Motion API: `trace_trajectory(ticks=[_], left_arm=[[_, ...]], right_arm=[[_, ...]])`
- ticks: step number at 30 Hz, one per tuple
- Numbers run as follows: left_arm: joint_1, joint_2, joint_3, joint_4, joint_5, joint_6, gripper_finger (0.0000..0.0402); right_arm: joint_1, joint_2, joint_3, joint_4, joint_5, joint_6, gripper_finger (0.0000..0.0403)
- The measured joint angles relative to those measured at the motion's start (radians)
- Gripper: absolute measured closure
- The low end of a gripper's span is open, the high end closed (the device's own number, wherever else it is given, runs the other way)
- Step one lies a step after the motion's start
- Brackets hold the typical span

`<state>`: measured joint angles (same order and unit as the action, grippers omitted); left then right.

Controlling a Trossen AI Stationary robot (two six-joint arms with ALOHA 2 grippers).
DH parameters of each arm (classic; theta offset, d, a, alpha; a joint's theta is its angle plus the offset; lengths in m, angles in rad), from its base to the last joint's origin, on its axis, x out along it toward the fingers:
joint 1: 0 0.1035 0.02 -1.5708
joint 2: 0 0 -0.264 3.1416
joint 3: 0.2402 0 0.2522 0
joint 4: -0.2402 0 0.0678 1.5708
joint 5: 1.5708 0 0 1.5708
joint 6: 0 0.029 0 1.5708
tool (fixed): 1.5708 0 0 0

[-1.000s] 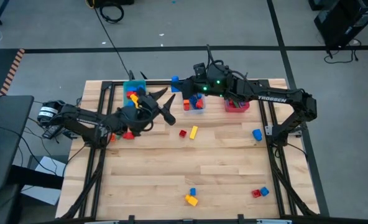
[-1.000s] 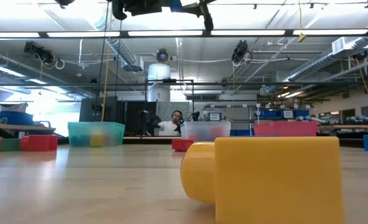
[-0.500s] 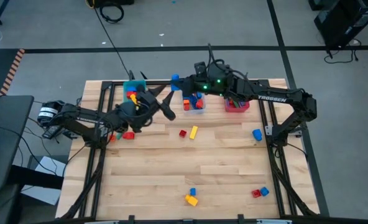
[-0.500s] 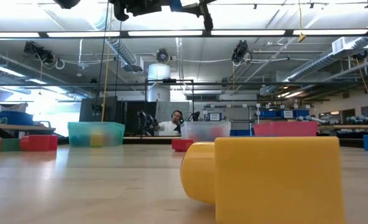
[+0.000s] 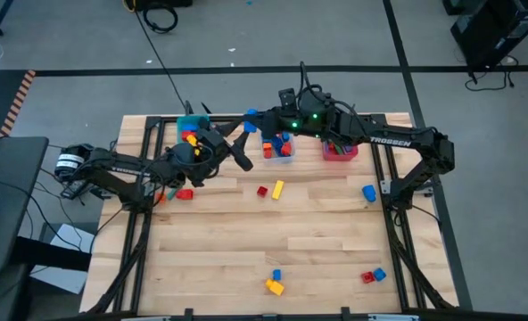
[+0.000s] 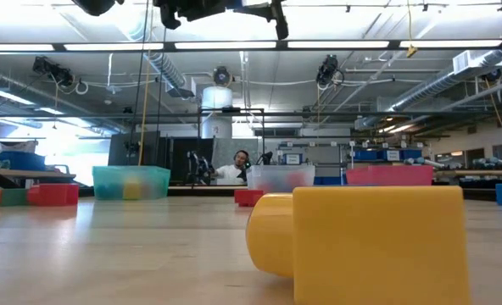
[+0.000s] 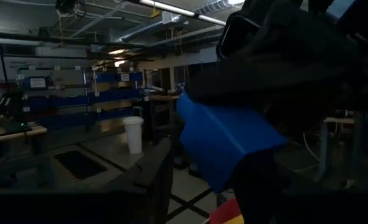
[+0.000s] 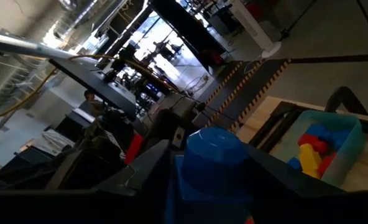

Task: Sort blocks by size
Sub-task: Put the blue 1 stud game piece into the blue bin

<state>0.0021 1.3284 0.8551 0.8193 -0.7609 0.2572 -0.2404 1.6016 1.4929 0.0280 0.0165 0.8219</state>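
Near edge of bench [image 5: 210,259]: the small yellow-and-blue plastic block pair [image 5: 273,284] and the red-and-blue plastic pair [image 5: 372,276] lie where they lay a second ago. So do the mid-bench strays: small red plastic cube [image 5: 262,191], short yellow plastic bar [image 5: 277,188], lone blue plastic brick [image 5: 368,192] and flat red plastic brick [image 5: 184,193]. All still unsorted.

Change noted: the left pincer [image 5: 237,147] has crept away from the near side, up toward the chunky blue plastic block [image 5: 251,114]. That block is held aloft in the right pincer [image 5: 257,119], gripped between its fingers [image 8: 140,165], above the back of the bench between the teal and clear bins. The left pincer is partly open; cannot tell whether it is closing. In its wrist view the blue block takes up a small part of the frame, right of centre.

Judgement: looks like a handover, or a two-arm adjustment, before this block is binned. One block is in transit and none has been added.

Far row of containers:
- Teal translucent plastic bin [image 5: 191,122]: yellow, red, orange and blue blocks.
- Clear plastic bin [image 5: 266,155]: red and blue blocks.
- Red plastic bin [image 5: 328,155]: contents too small to tell.
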Motion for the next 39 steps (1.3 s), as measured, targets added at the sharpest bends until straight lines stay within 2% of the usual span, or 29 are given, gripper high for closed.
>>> trace_trajectory(ticks=[15, 19, 25, 31, 35, 39], left_arm=[[-0.002, 0.004, 0.000, -0.004, 0.015, -0.001, 0.0378], [-0.005, 0.004, 0.000, -0.004, 0.004, -0.013, 0.0387], [-0.008, 0.000, 0.002, -0.079, -0.065, -0.118, 0.0389], [-0.005, -0.001, 0.001, -0.148, -0.143, -0.125, 0.0390], [0.004, -0.050, 0.000, -0.315, -0.255, -0.220, 0.0390], [0.070, -0.149, 0.000, -0.601, -0.269, -0.410, 0.0391]], right_arm=[[-0.007, 0.000, 0.000, -0.039, -0.057, -0.015, 0.0215], [-0.034, 0.000, 0.000, -0.044, -0.147, -0.037, 0.0215], [-0.107, -0.006, -0.002, -0.062, -0.313, -0.056, 0.0212], [-0.187, -0.059, 0.001, -0.128, -0.337, -0.110, 0.0210], [-0.228, -0.094, 0.000, -0.281, -0.336, -0.173, 0.0212], [-0.241, -0.130, 0.001, -0.511, -0.285, -0.278, 0.0213]])
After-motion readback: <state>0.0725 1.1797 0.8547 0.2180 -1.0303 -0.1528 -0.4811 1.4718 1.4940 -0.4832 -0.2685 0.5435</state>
